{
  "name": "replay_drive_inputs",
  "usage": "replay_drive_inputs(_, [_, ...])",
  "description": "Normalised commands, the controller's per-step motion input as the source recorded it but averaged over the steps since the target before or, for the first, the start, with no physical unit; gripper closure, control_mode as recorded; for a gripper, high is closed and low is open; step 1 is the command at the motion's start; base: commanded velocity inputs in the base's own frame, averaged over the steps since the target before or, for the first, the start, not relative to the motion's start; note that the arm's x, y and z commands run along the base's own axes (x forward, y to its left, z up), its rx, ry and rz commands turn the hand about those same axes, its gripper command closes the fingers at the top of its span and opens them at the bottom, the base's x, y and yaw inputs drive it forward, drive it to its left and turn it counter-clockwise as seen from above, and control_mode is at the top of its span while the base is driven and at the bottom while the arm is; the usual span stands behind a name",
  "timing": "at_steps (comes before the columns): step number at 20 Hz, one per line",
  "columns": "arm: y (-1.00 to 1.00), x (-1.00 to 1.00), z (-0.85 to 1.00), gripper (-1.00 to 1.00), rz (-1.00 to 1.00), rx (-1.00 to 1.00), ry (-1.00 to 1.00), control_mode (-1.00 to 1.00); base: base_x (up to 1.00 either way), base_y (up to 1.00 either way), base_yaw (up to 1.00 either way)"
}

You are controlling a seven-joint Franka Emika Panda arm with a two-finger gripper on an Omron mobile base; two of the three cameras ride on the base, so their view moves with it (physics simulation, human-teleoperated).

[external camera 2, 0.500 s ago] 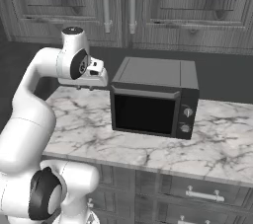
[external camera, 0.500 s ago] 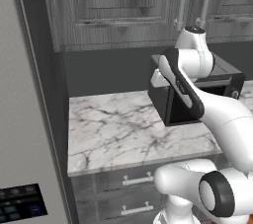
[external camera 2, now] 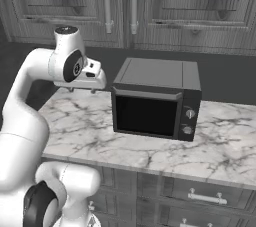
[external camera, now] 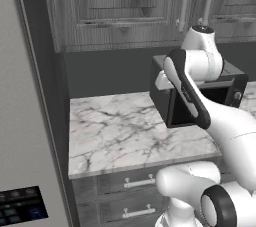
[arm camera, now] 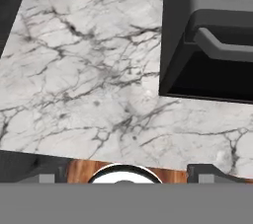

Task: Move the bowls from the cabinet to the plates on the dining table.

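Gripper [external camera 2: 82, 90] spread wide, holding nothing, above marble counter [external camera 2: 90, 121]; microwave [external camera 2: 155, 101] at three o'clock; closed cabinet [external camera 2: 120, 1] doors at twelve.

White glossy arm [external camera: 220, 121], rounded segments, dark joint rings, black stripe along forearm.

We count one black microwave [external camera 2: 155, 102] on one marble counter [external camera: 120, 133], two closed cabinet doors [external camera 2: 170, 6] with two vertical bar handles [external camera 2: 106, 1], and at least four drawer handles [external camera: 137, 183] below.
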Motion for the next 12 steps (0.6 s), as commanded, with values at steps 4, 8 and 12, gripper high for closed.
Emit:
replay_drive_inputs(4, [0.12,-0.78,0.37,-1.0,-0.01,-0.03,-0.13,-1.0,0.0,0.0,0.0])
replay_drive_inputs(8, [0.09,-0.46,0.49,-1.0,0.0,-0.01,-0.31,-1.0,0.0,0.0,0.0])
replay_drive_inputs(12, [0.02,-0.3,0.54,-1.0,0.0,0.0,-0.39,-1.0,0.0,0.0,0.0])
